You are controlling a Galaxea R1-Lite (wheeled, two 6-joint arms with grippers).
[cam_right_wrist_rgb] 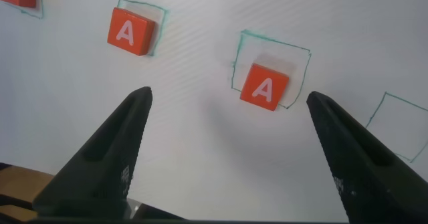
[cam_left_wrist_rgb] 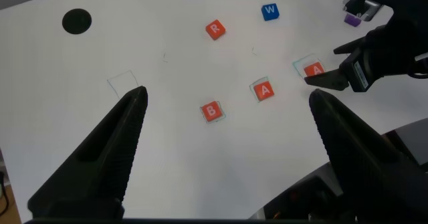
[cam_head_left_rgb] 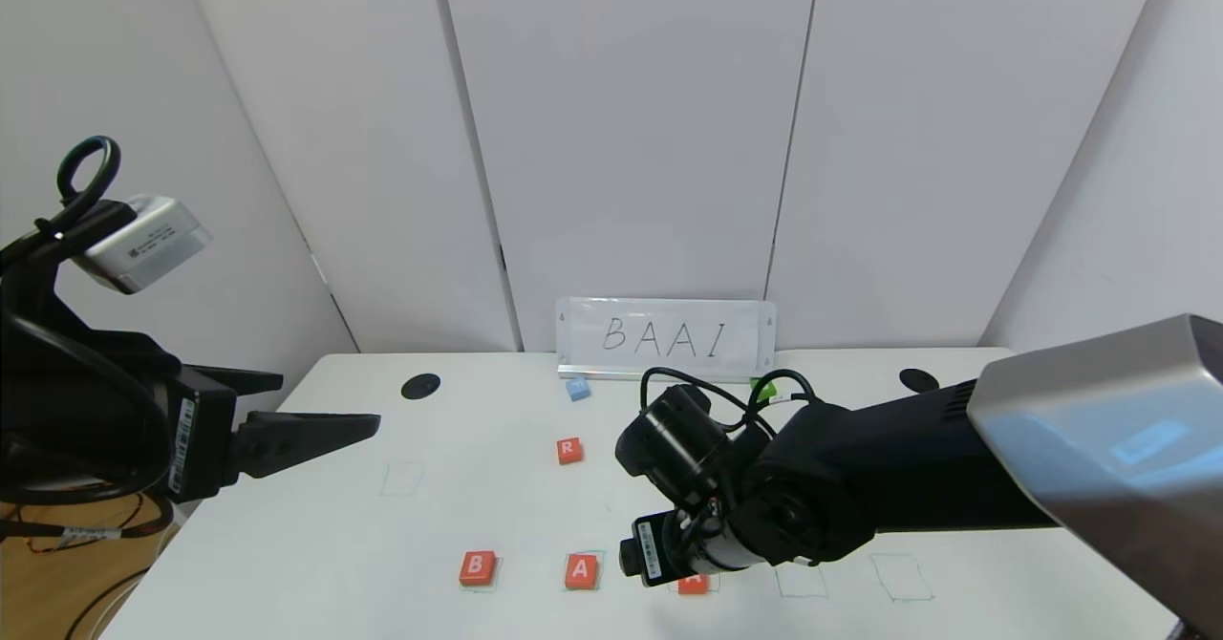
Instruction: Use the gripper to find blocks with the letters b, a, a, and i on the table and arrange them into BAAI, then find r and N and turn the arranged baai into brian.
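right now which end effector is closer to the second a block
Right. The right end effector hangs open just above the second A block, which lies in its green square. The left end effector hovers open at the table's left edge, beyond the B block.

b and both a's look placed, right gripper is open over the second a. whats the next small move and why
Probably lift the right gripper and swing it toward the purple block just behind the empty squares. Its fingers are open with nothing between them, the second A already lies in its green square, and the next square is bare. The left gripper hangs idle over the table's left edge.
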